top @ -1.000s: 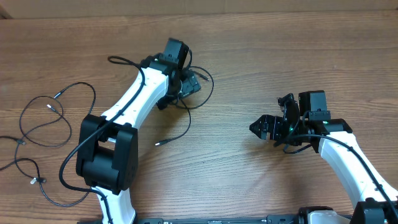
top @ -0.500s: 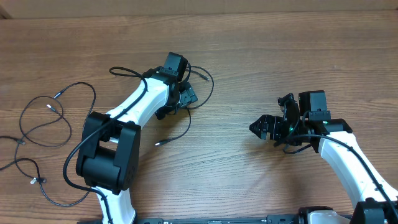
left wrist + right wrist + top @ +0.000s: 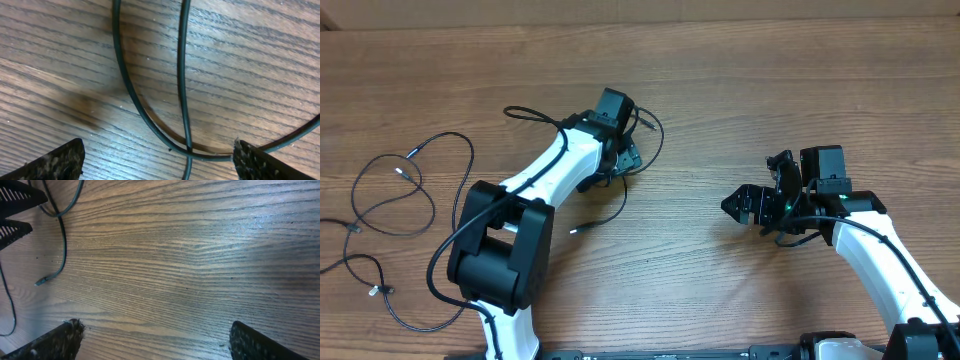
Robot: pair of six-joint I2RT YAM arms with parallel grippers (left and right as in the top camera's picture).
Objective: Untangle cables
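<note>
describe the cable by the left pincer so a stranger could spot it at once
Follow the white left arm up the wooden table to its open left pincer. The thin black cable loops beneath that pincer and trails down to a silver-tipped plug on bare wood. Unlike the other cables, sprawled by the table's left edge, it lies right of the arm.

table [image 3: 720,100] | brown wood | fine grain running left-right | slight sheen

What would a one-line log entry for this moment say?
left tool: open above crossed cables | right tool: open, empty, above table
</note>
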